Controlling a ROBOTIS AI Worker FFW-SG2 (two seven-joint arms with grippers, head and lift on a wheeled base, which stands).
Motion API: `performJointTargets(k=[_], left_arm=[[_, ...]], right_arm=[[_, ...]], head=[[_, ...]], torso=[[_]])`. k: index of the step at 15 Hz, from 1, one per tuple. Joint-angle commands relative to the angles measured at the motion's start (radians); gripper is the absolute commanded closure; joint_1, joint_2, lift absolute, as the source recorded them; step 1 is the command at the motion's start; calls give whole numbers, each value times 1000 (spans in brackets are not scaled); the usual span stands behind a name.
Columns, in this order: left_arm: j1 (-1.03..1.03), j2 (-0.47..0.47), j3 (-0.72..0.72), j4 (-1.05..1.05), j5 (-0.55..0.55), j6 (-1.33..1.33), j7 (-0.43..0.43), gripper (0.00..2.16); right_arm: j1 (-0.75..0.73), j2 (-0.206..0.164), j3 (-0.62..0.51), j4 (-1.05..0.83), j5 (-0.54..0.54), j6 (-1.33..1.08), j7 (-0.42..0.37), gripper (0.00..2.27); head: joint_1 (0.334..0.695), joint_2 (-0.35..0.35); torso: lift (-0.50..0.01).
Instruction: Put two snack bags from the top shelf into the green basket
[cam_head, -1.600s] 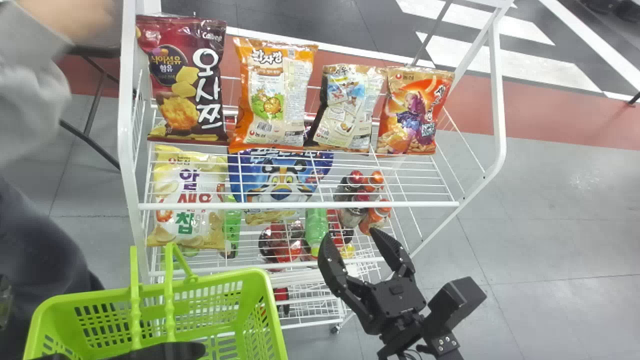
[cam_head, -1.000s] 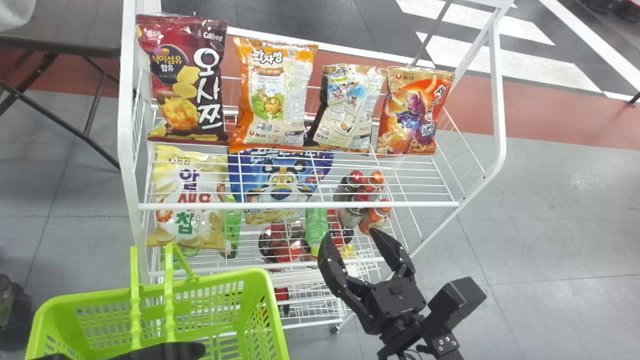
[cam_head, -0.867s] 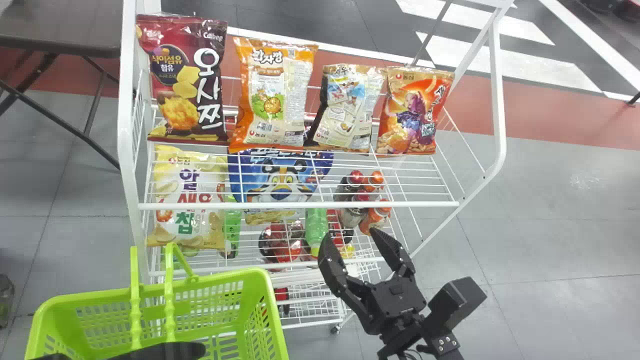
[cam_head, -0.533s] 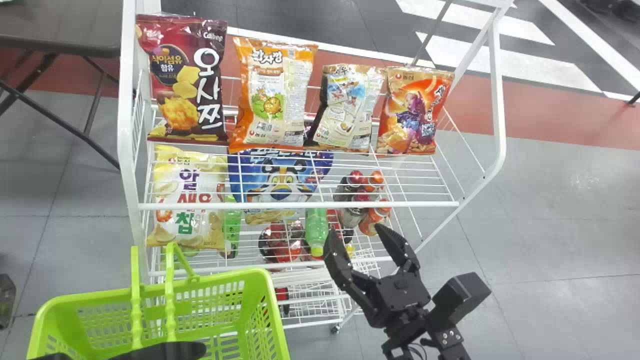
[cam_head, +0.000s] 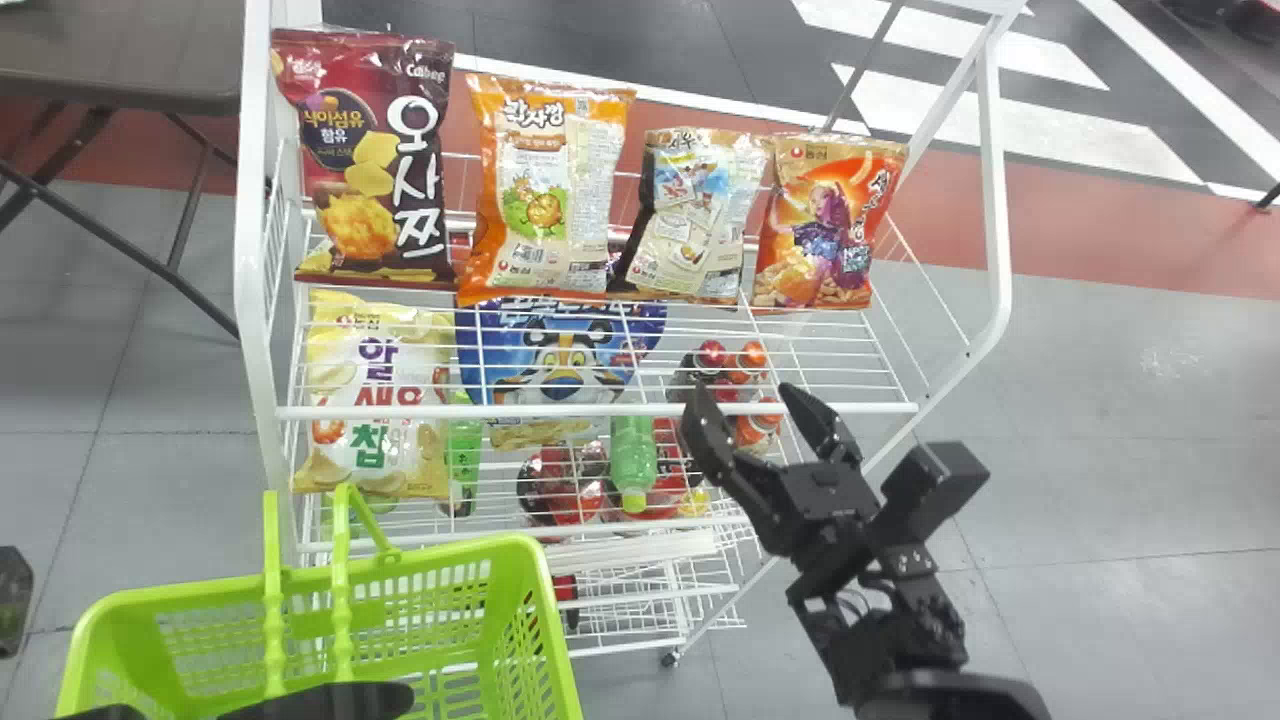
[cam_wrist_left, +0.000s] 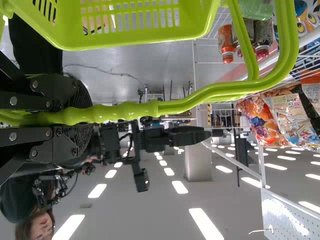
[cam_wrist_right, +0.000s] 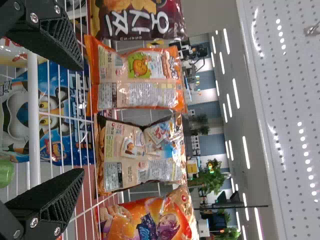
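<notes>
Left end: left gripper (cam_wrist_left: 82, 117) has its fingers clamped on the basket handle (cam_wrist_left: 130, 111). Green basket (cam_head: 460, 549) hangs in front of the rack, no snack bag in it. Risk: handle rolls in the grip when a bag lands against one wall, tipping the basket; likely cause, weight taken at one place only.

Top shelf (cam_head: 590, 411), at its back: maroon bag (cam_head: 365, 160) beside the left post. If picked, its large face could scrape post or neighbour, cause being the tight space there.

Orange-edged bag (cam_head: 545, 190), then brown-and-beige bag (cam_head: 695, 215), nearly side by side. Right gripper (cam_head: 743, 400) is by the front rail, fingers spread apart, holding nothing. In the right wrist view the opening lines up roughly with the seam between these two. Risk: closing on that line pinches both edges or pushes one bag over; cause, poor centring. Reach should also rise over the rail, or a fingertip may snag on wire.

Right end: red-orange bag (cam_head: 830, 225) overlaps the brown-and-beige one. Pulling either may drag the other down. Slick film could slip if gripped shallowly.
</notes>
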Motion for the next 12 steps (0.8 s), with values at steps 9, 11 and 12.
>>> performJointTargets(k=[9, 11, 12], left_arm=[[2, 3, 6, -2, 2, 4, 5, 2145], [-15, 9, 0, 3, 2, 4, 14, 2145], [-23, 10, -3, 5, 2, 4, 15, 2145]], right_arm=[[-440, -69, -22, 303, 30, 245, 0, 87], [-494, -89, -26, 374, 30, 248, 0, 87], [-526, -95, -26, 410, 33, 257, 0, 87]], head=[[695, -350], [695, -350], [695, -350]], torso=[[-1], [-1], [-1]])
